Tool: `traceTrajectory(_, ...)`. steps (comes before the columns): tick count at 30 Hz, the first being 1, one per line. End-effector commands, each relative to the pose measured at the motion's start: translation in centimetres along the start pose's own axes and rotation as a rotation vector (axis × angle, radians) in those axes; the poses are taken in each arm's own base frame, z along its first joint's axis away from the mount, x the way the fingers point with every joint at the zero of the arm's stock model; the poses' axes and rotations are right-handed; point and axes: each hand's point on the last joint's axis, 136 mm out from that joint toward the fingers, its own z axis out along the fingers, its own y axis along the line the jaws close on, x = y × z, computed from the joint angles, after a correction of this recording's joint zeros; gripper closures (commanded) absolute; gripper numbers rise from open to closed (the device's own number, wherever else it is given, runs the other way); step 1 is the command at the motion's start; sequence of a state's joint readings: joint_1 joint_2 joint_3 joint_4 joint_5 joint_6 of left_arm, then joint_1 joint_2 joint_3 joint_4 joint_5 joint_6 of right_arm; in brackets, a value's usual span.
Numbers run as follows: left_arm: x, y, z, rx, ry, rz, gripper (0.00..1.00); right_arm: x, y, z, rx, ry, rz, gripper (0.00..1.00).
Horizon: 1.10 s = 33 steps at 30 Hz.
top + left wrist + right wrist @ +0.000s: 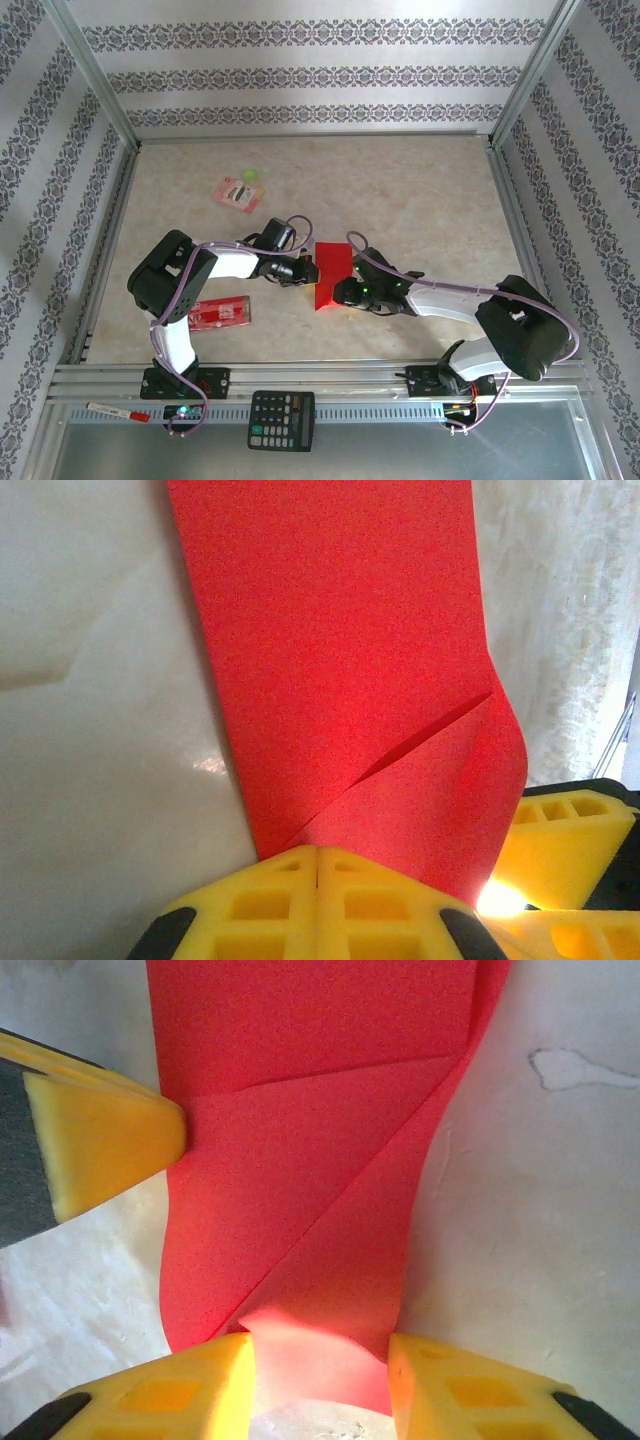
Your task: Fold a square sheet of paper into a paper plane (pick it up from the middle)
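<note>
The red sheet of paper (331, 268), partly folded with a diagonal crease, lies at the centre of the beige tabletop (420, 200), between the two end effectors. Its right side curls up off the surface in the left wrist view (340, 680).

The left end effector (307, 269) is closed. Its yellow fingertips are pressed together (317, 875) over the paper's near edge, and the sheet spreads face-on past them rather than into their seam.

The right end effector (344, 292) stands open, and the paper's (310, 1160) lower end sits between its parted fingers (320, 1385).

A red packet with white print (220, 313) lies at the lower left, and a pink packet (238, 190) lies at the upper left. A calculator (281, 420) rests at the bottom edge.
</note>
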State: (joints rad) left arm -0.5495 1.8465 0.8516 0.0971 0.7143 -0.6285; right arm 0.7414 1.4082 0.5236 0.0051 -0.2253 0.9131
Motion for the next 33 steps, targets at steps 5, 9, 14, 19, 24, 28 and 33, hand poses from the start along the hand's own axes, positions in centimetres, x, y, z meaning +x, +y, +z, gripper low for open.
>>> traceTrajectory(5,2.0,2.7,0.6,-0.089,0.069,-0.041,1.0,-0.7,1.0,-0.9,-0.102,-0.054,-0.046,0.57)
traceTrajectory(9,2.0,2.7,0.6,-0.089,0.07,-0.043,1.0,-1.1,1.1,-1.0,-0.141,-0.074,-0.052,0.56)
traceTrajectory(14,1.9,2.6,0.5,-0.092,0.07,-0.039,1.0,-0.8,0.6,-1.1,-0.163,-0.1,0.015,0.58)
traceTrajectory(19,1.9,2.5,0.5,-0.095,0.071,-0.038,1.0,-0.4,-0.4,-1.2,-0.136,-0.166,0.078,0.71)
traceTrajectory(24,1.9,2.6,0.4,-0.099,0.076,-0.036,1.0,-0.5,-1.4,-1.7,-0.102,-0.238,0.12,0.87)
traceTrajectory(28,1.6,2.1,0.3,-0.089,0.062,-0.037,0.96,-0.9,-1.8,-2.0,-0.081,-0.286,0.112,0.96)
traceTrajectory(33,-0.6,-1.6,-1.1,0.025,-0.007,-0.034,0.68,-1.9,-2.1,-3.2,-0.009,-0.288,0.004,1.0)
